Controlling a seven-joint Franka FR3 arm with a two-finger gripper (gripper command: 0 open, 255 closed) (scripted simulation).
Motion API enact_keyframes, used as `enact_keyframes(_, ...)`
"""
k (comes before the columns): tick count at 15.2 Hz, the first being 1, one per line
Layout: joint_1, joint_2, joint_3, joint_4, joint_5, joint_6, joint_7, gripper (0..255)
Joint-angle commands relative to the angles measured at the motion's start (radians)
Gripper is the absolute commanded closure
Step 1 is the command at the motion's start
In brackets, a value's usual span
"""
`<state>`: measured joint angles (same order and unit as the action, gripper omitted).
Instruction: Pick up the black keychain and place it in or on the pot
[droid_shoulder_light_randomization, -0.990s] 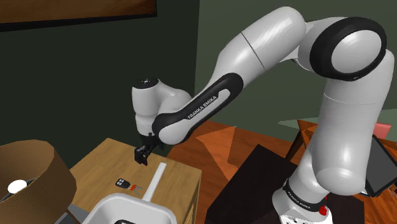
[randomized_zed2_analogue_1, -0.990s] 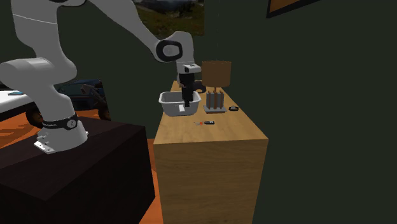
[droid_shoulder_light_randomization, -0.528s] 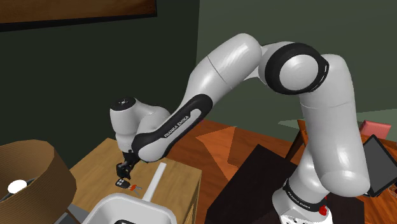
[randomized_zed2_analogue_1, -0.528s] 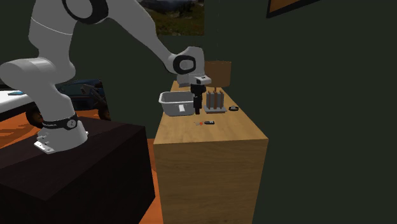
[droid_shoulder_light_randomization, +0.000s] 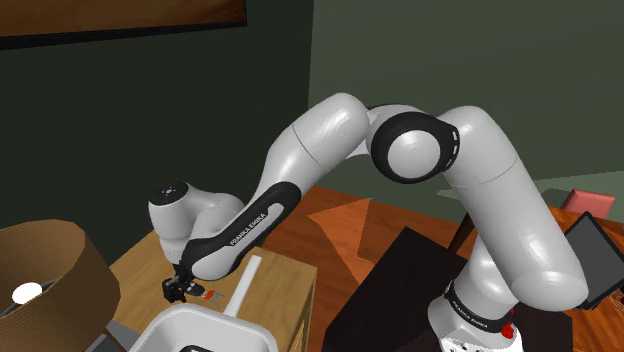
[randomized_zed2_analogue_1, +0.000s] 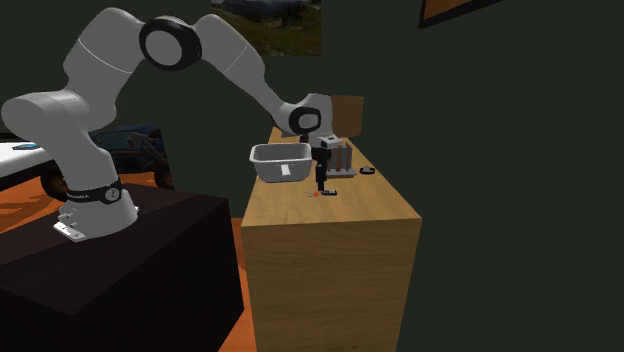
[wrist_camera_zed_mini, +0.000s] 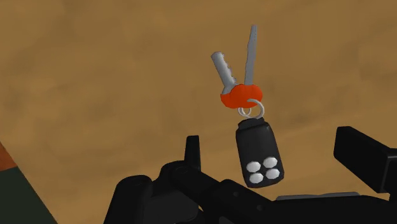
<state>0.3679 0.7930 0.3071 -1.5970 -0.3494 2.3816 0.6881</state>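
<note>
The white arm (droid_shoulder_light_randomization: 330, 140) bends down low over the wooden surface (droid_shoulder_light_randomization: 280, 285). Its black claw (droid_shoulder_light_randomization: 178, 291) hangs just above the surface, right over the black keychain (droid_shoulder_light_randomization: 199, 293).

In the wrist view the claw (wrist_camera_zed_mini: 275, 153) is open. Its two fingers (wrist_camera_zed_mini: 366, 156) stand far apart. The keychain (wrist_camera_zed_mini: 257, 156) lies flat on the surface between them, and no finger touches it. It is a small black box with four white buttons. A silver ring joins it to two grey keys (wrist_camera_zed_mini: 238, 95) with orange heads. The keys point away from the claw.

The white pot (droid_shoulder_light_randomization: 165, 328) sits on the same surface, near the keychain, at the bottom of the shoulder view. Its long white handle (droid_shoulder_light_randomization: 243, 283) sticks out just beside the keychain.

In the second exterior view the pot (randomized_zed2_analogue_1: 275, 165) is to the left of the claw (randomized_zed2_analogue_1: 321, 180). The keychain (randomized_zed2_analogue_1: 326, 192) lies under the claw, closer to the front edge of the surface than the pot is.

A big brown lamp shade (droid_shoulder_light_randomization: 50, 280) stands at the shoulder view's left. In the second exterior view a small grey rack (randomized_zed2_analogue_1: 338, 158) stands behind the claw. A little dark thing (randomized_zed2_analogue_1: 367, 171) lies to the right of the rack, and I cannot tell what it is. The arm stands on a black box (randomized_zed2_analogue_1: 150, 240) beside the surface.
</note>
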Motion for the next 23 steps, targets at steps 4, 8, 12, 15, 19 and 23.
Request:
enact_keyframes(4,0.013,0.059,-0.015,0.029,-0.013,0.030,0.006,0)
enact_keyframes(8,0.014,0.065,-0.017,0.032,-0.015,0.033,0.007,0)
enact_keyframes(12,0.014,0.065,-0.017,0.032,-0.015,0.033,0.007,0)
enact_keyframes(15,0.014,0.065,-0.017,0.032,-0.015,0.033,0.007,255)
enact_keyframes(19,0.015,0.062,-0.016,0.030,-0.015,0.033,0.009,255)
enact_keyframes(23,0.014,0.065,-0.017,0.032,-0.015,0.033,0.007,255)
